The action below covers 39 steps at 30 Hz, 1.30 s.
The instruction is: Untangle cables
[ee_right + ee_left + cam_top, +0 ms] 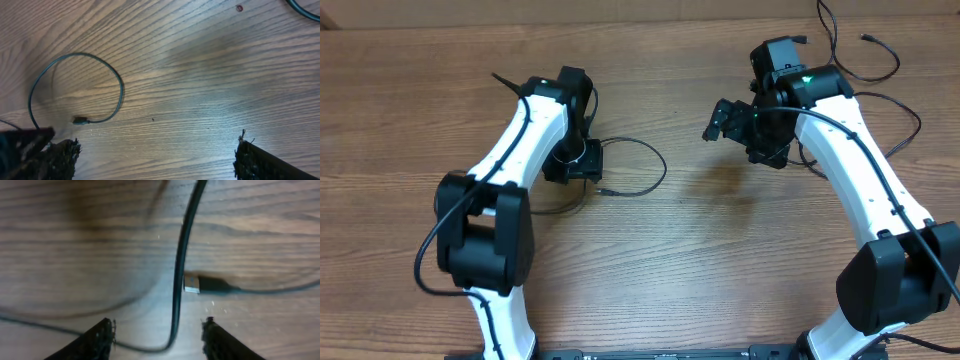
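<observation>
On counter [720, 250]: cables [661, 160], mostly apart. One loop with plug [192, 284] under left gripper [157, 330], spread wide, straddling it; others lie beyond right gripper [156, 142], wide, empty. Separation seemingly well advanced; straightening left.

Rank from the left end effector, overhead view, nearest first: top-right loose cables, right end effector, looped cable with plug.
1. Looped cable, just right of the left end effector.
2. Right end effector, centre-right of the table.
3. Loose cables, far top-right corner.
</observation>
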{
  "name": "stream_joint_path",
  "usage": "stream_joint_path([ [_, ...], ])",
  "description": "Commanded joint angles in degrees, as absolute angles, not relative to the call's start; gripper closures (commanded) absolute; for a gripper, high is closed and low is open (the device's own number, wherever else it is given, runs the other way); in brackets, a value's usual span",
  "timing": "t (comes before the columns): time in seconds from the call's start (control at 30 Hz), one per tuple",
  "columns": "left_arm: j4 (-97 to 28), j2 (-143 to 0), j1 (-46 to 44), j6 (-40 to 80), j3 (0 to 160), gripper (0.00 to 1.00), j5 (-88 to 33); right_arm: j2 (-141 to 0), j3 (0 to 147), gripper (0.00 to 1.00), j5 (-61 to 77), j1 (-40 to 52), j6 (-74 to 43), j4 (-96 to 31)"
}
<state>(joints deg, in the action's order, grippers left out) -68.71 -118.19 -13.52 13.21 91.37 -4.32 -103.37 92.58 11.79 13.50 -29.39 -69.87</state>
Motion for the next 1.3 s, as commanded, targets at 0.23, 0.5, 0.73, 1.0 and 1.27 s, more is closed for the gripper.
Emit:
stream_joint_path([
  [0.23,-66.8,-125.9,-13.5,9.0,91.1,0.96,-9.0,-103.3,92.9,0.00,12.1,13.8,-28.0,-69.7],
  [0.5,-71.6,-124.0,-13.5,7.9,97.5,0.96,-16.2,-103.3,92.9,0.00,12.0,13.8,-28.0,-69.1],
  [0.73,-72.4,-114.5,-15.3,2.5,101.2,0.96,-27.1,-103.3,92.9,0.00,9.1,12.0,-32.1,-68.2],
  [1.0,-69.7,-99.8,-21.3,0.8,101.2,0.96,-26.9,-103.3,93.0,0.00,28.4,7.0,-31.2,-64.2],
  [1.27,-69.1,-96.4,-29.1,0.8,101.1,0.95,-24.4,-103.3,93.0,0.00,43.7,5.9,-31.2,-60.9],
])
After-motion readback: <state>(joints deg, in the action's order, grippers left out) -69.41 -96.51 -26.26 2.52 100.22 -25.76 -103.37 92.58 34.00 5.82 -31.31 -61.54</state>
